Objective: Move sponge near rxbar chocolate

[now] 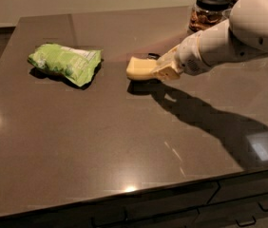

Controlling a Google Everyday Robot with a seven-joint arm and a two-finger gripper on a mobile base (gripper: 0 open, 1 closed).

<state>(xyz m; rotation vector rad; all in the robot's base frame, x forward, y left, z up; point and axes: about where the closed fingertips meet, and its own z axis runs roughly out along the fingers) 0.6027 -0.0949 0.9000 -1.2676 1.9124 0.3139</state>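
The pale yellow sponge (140, 68) is held in my gripper (162, 71), near the middle of the dark table (100, 141). The gripper is shut on the sponge's right end and holds it just above the surface, with a shadow beneath it. The cream arm reaches in from the upper right. A small dark sliver, the rxbar chocolate (153, 56), peeks out just behind the sponge and gripper. Most of the bar is hidden by them.
A crinkled green chip bag (65, 63) lies at the left of the sponge. A glass jar with a black lid (209, 8) stands at the back right. The table's front edge runs along the bottom, with drawers (248, 208) below.
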